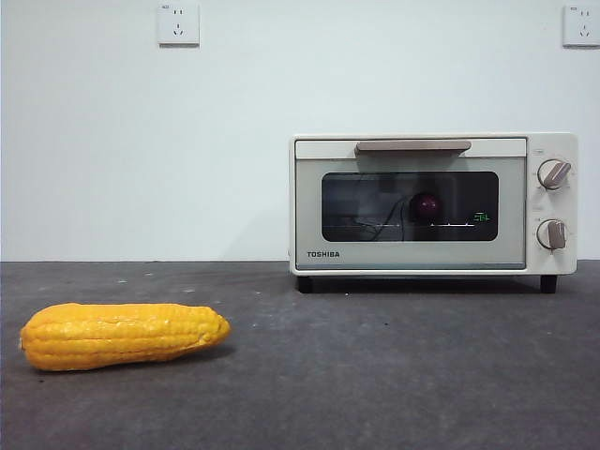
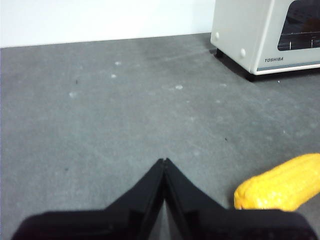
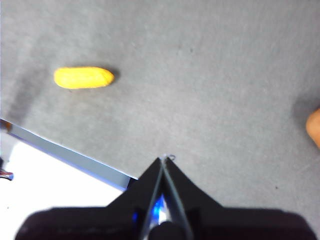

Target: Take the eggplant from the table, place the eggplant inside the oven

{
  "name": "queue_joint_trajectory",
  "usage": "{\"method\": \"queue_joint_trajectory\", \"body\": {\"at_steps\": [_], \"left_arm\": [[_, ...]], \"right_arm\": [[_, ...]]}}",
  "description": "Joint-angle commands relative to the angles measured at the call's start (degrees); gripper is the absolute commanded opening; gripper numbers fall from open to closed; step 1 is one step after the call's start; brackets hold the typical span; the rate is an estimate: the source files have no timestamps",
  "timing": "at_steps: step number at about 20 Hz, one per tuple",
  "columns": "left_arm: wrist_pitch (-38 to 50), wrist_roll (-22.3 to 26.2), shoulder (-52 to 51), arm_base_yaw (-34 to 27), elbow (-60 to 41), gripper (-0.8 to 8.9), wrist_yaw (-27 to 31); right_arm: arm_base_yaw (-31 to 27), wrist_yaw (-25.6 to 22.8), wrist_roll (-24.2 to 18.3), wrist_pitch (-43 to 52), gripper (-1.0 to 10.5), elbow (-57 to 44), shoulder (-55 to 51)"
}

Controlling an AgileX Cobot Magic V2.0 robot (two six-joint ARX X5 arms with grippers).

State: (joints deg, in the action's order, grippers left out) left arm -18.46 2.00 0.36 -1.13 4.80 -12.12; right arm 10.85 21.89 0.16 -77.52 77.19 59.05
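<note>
Inside one cream-white oven, one dark purple eggplant points end-on toward the glass; left gripper and right gripper both closed, empty.

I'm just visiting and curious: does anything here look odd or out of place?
Only one thing: a dark purple eggplant shows through the glass of the closed oven. The corn cob lies flat on the table; nothing looks spilled or damaged.

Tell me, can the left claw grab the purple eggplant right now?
Probably not. The eggplant sits inside the oven, behind the closed glass door with its handle up top. The left claw is shut, over bare table near the corn, away from the oven.
</note>
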Motion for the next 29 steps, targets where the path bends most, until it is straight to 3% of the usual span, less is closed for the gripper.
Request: {"method": "queue_joint_trajectory", "body": {"at_steps": [1,13,18,20,22,26,29], "left_arm": [[-2.19,-0.57,-0.13,-0.17,-0.66,-0.04,0.15],[-3.26,-3.3,0.44,0.02,-0.66,-0.04,-0.07],[-3.26,-3.3,0.46,0.02,-0.66,-0.04,-0.09],[-3.23,-3.3,0.46,0.02,-0.66,-0.04,-0.07],[-3.26,-3.3,0.46,0.02,-0.66,-0.04,-0.09],[-3.26,-3.3,0.46,0.02,-0.66,-0.04,-0.09],[-3.26,-3.3,0.46,0.02,-0.66,-0.04,-0.09]], "right_arm": [[0.04,-1.05,-0.42,-1.31,0.0,0.07,3.15],[0.02,-7.65,-0.42,-0.09,0.0,0.07,13.88],[0.02,-8.11,-0.46,10.47,0.0,0.07,13.88],[0.02,-10.64,-5.86,15.96,0.0,0.07,13.88],[-0.13,-13.73,-8.2,21.51,0.0,0.07,13.88],[-0.76,-22.03,-9.57,28.81,0.0,0.07,11.26],[-1.7,-22.56,-9.2,29.79,0.0,0.04,5.79]]}}
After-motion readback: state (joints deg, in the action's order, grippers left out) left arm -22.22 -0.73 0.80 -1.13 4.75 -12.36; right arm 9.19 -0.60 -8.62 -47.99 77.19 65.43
